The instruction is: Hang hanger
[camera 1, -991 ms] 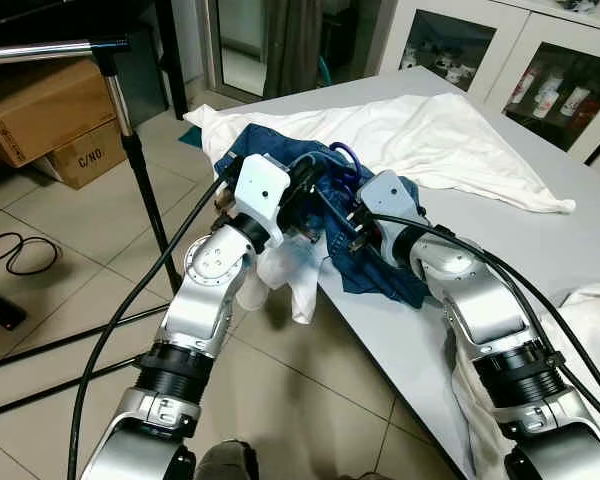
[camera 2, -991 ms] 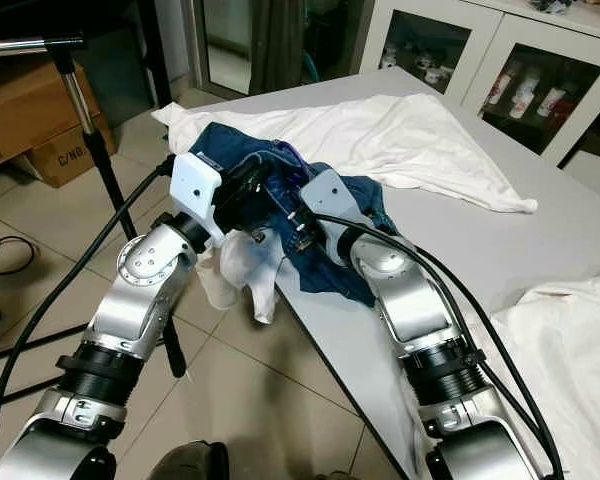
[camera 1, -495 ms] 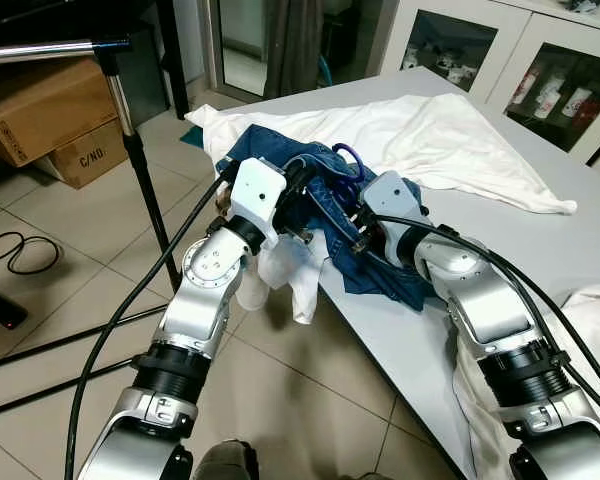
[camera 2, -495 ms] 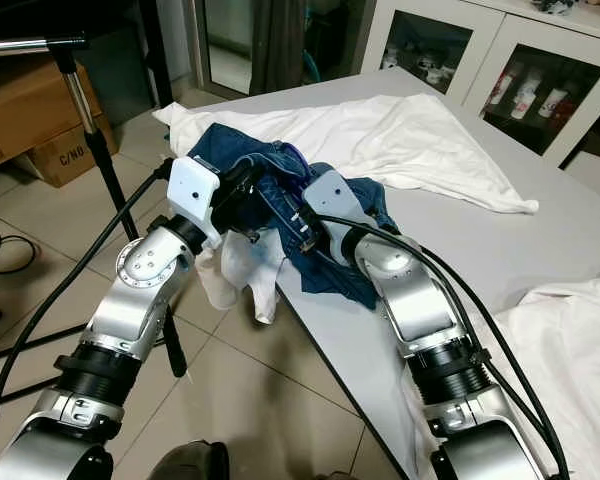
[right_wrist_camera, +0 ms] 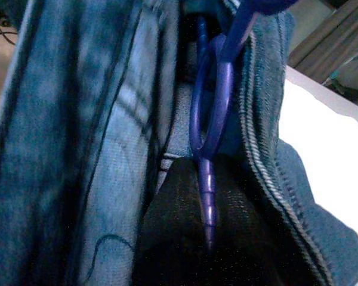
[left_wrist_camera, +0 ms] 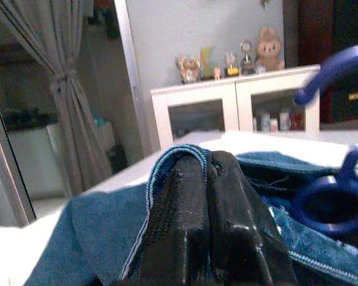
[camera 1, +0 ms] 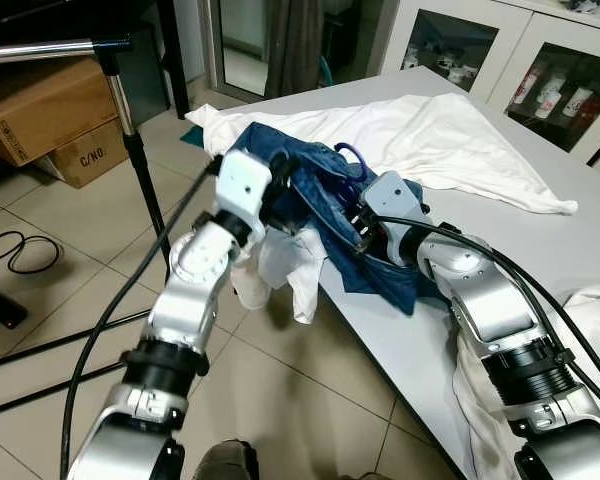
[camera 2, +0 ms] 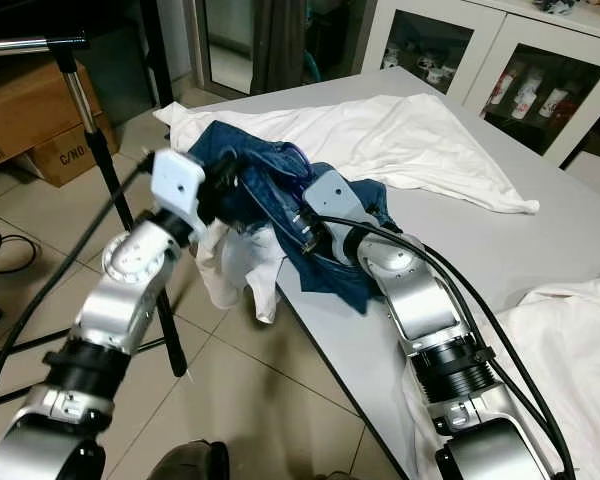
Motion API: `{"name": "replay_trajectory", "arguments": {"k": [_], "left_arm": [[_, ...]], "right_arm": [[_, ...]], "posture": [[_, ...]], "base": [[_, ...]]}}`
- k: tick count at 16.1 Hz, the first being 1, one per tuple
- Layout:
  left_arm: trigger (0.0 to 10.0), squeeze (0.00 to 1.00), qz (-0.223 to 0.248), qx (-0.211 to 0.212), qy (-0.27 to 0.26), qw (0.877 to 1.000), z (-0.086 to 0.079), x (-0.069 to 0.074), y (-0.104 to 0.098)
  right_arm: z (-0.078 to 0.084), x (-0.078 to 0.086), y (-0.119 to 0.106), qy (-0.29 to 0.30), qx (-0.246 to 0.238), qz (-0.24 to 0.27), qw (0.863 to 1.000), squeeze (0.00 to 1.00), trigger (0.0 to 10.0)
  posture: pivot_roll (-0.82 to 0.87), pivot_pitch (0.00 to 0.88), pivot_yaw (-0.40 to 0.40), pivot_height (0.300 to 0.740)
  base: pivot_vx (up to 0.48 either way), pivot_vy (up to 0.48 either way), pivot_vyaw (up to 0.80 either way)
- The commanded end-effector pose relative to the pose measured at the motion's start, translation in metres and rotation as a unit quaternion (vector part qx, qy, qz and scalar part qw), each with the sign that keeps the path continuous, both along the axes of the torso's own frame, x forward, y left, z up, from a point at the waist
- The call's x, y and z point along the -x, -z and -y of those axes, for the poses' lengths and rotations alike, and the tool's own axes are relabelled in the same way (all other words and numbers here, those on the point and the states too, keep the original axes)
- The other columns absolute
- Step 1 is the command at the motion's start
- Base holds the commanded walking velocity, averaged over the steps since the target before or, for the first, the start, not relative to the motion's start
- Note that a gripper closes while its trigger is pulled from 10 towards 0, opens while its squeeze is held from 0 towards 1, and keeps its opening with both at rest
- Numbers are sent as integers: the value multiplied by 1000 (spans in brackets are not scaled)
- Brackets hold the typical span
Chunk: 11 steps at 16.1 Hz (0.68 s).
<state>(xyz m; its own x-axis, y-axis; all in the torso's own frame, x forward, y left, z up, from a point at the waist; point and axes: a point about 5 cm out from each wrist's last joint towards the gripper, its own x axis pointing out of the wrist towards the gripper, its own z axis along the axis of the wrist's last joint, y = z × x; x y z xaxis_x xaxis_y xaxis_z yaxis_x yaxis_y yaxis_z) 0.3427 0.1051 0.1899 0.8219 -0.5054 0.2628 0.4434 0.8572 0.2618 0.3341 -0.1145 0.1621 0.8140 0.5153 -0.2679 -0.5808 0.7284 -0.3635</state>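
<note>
Both arms raised over near corner of grey table (camera 1: 540, 250). Left tool (left_wrist_camera: 212, 220) closed on folded hem of blue denim garment (camera 1: 310, 195), lifting it off the edge. Right tool (right_wrist_camera: 206, 238) clamped on stem of purple hanger (right_wrist_camera: 212, 119), inside the denim; hook (camera 1: 348, 155) poking out on top. White cloth (camera 1: 450, 135) spread behind; metal stand (camera 1: 130, 130) to the left, on tiled floor

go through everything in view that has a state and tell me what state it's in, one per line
Left claw: shut on the denim garment's hem.
Right claw: shut on the hanger.
Hanger: blue, inside the garment, not yet hung.
Denim garment: bunched, lifted at the table's edge.
White cloth: spread crumpled on the table.
Rail: bare.
</note>
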Motion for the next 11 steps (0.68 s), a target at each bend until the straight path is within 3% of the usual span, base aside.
{"name": "replay_trajectory", "arguments": {"k": [1, 11], "left_arm": [[10000, 0, 63, 39, -50, 996, -23, -5, -34], [10000, 0, 77, 18, -66, 995, -34, -6, -36]], "right_arm": [[18, 2, 18, 27, 37, -38, 998, 0, 10000], [20, 3, 22, 27, 40, -46, 998, 0, 10000]], "posture": [[92, 39, -68, 740], [90, 37, -68, 740]], "base": [[0, 0, 0], [0, 0, 0]]}}
